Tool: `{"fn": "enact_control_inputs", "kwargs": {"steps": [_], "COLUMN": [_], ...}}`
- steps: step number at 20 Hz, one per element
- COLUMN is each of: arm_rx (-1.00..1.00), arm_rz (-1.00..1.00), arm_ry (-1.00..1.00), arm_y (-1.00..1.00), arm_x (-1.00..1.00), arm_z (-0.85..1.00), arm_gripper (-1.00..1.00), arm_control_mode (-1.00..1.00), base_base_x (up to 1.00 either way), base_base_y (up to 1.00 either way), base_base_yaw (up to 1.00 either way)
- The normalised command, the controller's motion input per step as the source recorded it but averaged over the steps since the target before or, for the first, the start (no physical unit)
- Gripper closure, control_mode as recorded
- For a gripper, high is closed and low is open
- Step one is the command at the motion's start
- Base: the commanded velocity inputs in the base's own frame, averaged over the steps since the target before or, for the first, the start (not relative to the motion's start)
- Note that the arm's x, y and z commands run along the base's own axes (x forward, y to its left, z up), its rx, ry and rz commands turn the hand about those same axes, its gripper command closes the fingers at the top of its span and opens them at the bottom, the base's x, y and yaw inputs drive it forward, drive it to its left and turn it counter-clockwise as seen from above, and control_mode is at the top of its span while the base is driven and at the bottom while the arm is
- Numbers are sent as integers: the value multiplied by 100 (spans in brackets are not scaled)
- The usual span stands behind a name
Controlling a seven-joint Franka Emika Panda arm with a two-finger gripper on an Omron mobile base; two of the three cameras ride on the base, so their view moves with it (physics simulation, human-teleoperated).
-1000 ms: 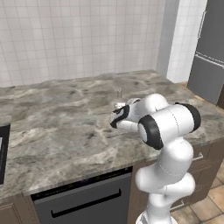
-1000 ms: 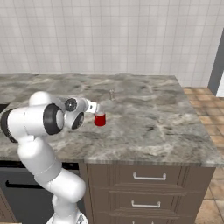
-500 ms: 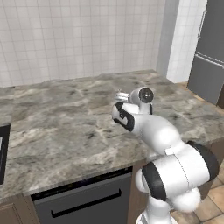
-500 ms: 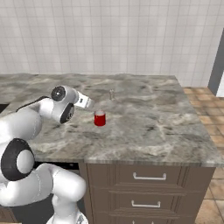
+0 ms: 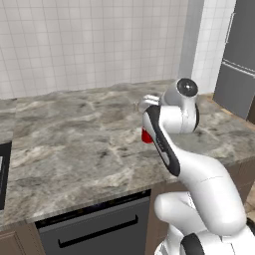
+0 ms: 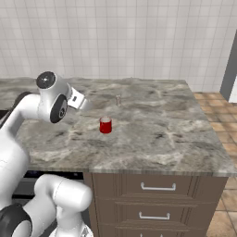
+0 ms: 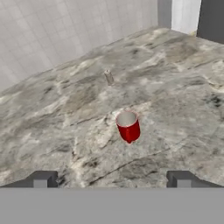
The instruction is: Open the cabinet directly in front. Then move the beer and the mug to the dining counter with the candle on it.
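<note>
The red mug [image 7: 128, 127] stands upright and alone on the grey-brown veined dining counter [image 6: 176, 139], in front of the small grey candle [image 7: 108, 77]. From the right base the mug [image 6: 105, 125] is near the counter's middle, with the candle [image 6: 118, 99] behind it. In the left base view my arm covers most of the mug [image 5: 145, 136]. My gripper [image 7: 111, 180] hangs open and empty, pulled back above the counter and looking down at the mug. Its hand [image 6: 79, 100] is up and to the left of the mug. The beer and the cabinet are out of view.
Brown drawers [image 6: 157, 187] sit under the counter's right half and a black appliance front [image 5: 99, 226] under its left. A dark grey fridge [image 5: 239, 55] stands at the far right. A white tiled wall runs behind the counter. A dark cooktop edge [image 5: 2, 172] lies at far left.
The gripper, which was at the mug a second ago, has drawn back and up to the left. The mug stays standing on the counter. The arm has swung upward.
</note>
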Motion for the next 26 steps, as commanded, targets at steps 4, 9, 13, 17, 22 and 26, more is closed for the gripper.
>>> {"fn": "enact_control_inputs", "kwargs": {"steps": [4,9,13,17,22,26], "arm_rx": [0,0,-4,-4,0,0], "arm_rz": [0,0,0,0,0,0], "arm_ry": [-23,-33,-61,-51,0,0], "arm_y": [0,0,0,1,0,0], "arm_x": [-100,-100,-100,-68,-12,0], "arm_z": [48,42,45,35,0,0], "arm_gripper": [-100,-100,-100,-100,-100,-100], "arm_control_mode": [-100,-100,-100,-100,100,100], "base_base_x": [0,0,0,0,-20,-100], "base_base_y": [0,0,0,0,0,0], "base_base_yaw": [0,0,0,0,0,34]}}
